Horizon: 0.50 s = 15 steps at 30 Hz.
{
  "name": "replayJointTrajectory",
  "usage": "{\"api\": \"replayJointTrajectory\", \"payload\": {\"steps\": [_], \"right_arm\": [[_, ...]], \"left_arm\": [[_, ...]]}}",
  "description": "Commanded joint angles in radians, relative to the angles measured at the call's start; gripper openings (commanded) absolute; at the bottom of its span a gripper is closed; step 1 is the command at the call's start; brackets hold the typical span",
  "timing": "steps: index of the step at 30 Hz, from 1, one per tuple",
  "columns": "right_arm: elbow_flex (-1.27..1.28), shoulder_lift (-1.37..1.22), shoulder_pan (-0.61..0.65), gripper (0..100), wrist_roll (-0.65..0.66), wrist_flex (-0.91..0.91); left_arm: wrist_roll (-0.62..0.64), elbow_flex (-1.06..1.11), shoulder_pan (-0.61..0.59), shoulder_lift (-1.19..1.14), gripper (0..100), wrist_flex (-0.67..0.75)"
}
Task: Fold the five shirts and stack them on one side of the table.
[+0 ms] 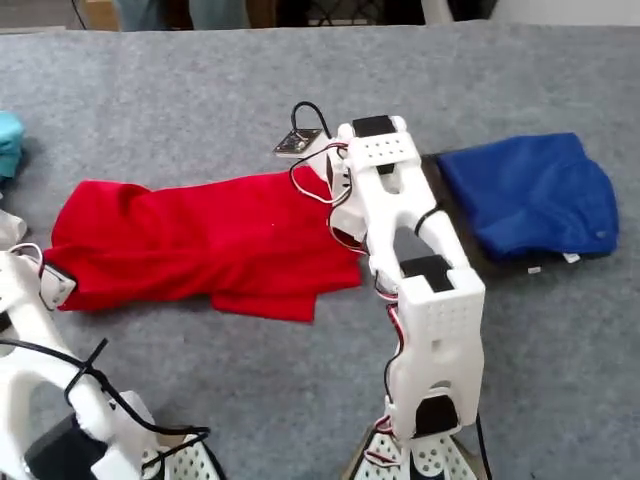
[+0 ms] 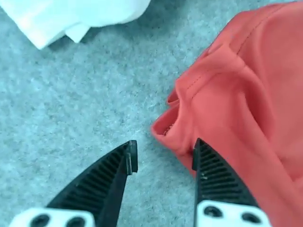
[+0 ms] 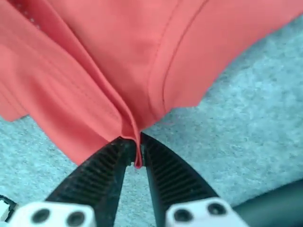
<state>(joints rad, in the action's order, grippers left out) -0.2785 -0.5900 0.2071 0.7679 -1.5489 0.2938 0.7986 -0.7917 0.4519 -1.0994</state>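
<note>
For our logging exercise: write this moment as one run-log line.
step: folding red shirt | right jaws: shut on its edge | left jaws: open at its other end | blue shirt: folded, apart

Fingers [image 3: 102,166] of the right gripper [image 3: 136,145] pinch a folded edge of the red shirt [image 3: 118,61] over the table [image 3: 246,137].

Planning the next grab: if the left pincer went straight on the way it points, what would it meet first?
The left pincer would probably meet the grey felt tabletop, one finger catching the edge of the crumpled red cloth shirt; depth is unclear.
</note>
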Motion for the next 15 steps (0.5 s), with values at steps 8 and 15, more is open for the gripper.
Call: {"api": "replayJointTrajectory", "payload": {"steps": [8, 15], "right_arm": [[-0.012, 0.002, -0.008, 1.5, 0.009, -0.006], [-0.012, 0.002, -0.008, 1.5, 0.009, -0.008]], "left_arm": [[0.011, 0.147, 0.061, 0.028, 21, 0.195], [0.015, 0.171, 0.065, 0.029, 21, 0.238]]}}
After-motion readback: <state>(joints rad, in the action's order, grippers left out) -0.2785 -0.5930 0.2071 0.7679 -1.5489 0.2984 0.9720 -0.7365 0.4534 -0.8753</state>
